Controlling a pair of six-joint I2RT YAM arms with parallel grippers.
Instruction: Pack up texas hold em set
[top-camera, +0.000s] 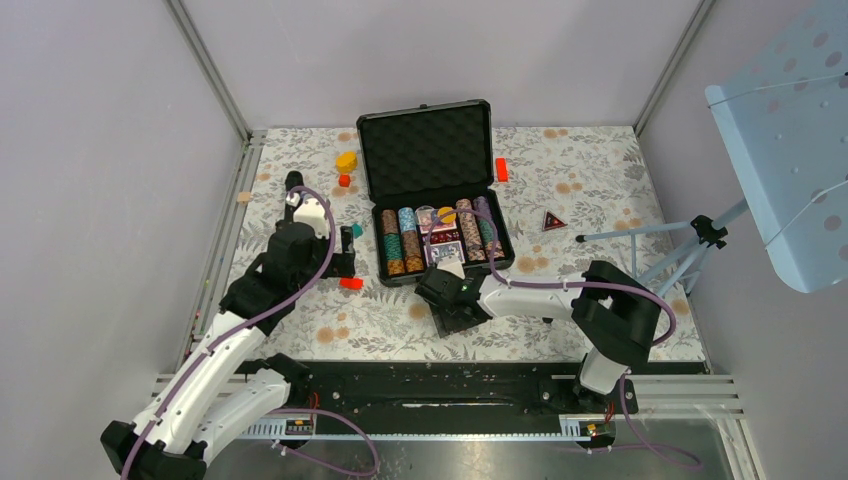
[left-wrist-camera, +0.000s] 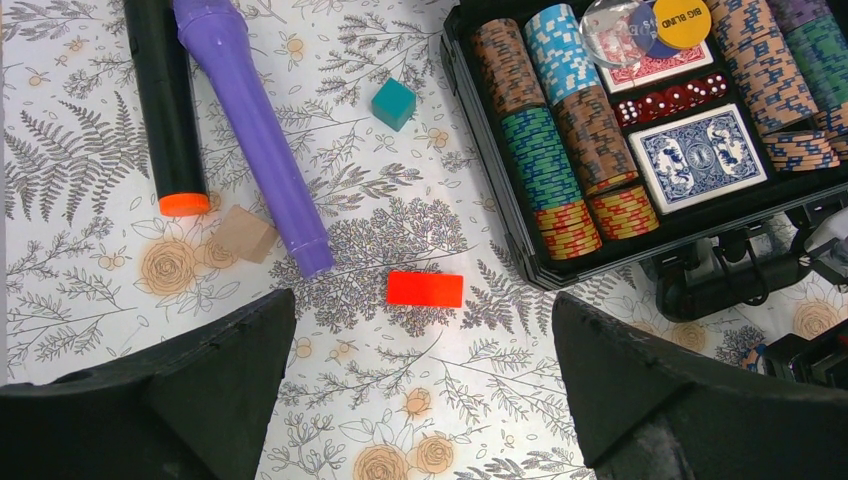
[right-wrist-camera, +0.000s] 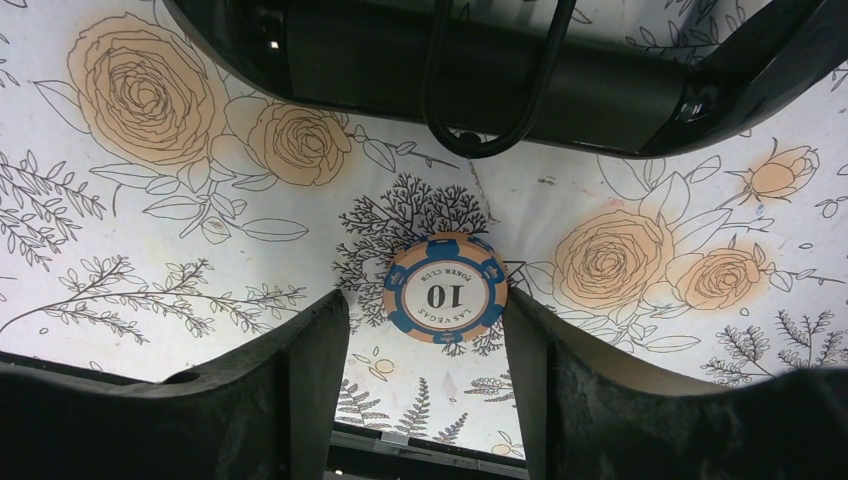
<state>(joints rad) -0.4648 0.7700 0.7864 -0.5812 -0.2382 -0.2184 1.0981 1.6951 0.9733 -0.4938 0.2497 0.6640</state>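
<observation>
The black hard case (top-camera: 430, 150) lies open mid-table, its foam lid toward the back. Rows of striped poker chips (left-wrist-camera: 545, 150), a blue card deck (left-wrist-camera: 700, 155) and red dice (left-wrist-camera: 672, 100) fill its base (left-wrist-camera: 520, 255). One orange-and-blue "10" chip (right-wrist-camera: 445, 288) lies flat on the mat just in front of the case's handle (right-wrist-camera: 480, 100). My right gripper (right-wrist-camera: 425, 335) is open with this chip between its fingertips, close against the right finger (right-wrist-camera: 560, 370). My left gripper (left-wrist-camera: 425, 340) is open and empty over the mat left of the case, near a red block (left-wrist-camera: 425, 289).
A purple cylinder (left-wrist-camera: 255, 130), a black tube with an orange tip (left-wrist-camera: 165, 100), a teal block (left-wrist-camera: 394, 103) and a tan block (left-wrist-camera: 243, 233) lie left of the case. A yellow block (top-camera: 346, 160), a red block (top-camera: 501, 169), a red-and-black triangle (top-camera: 553, 221) and a tripod (top-camera: 690, 245) stand around.
</observation>
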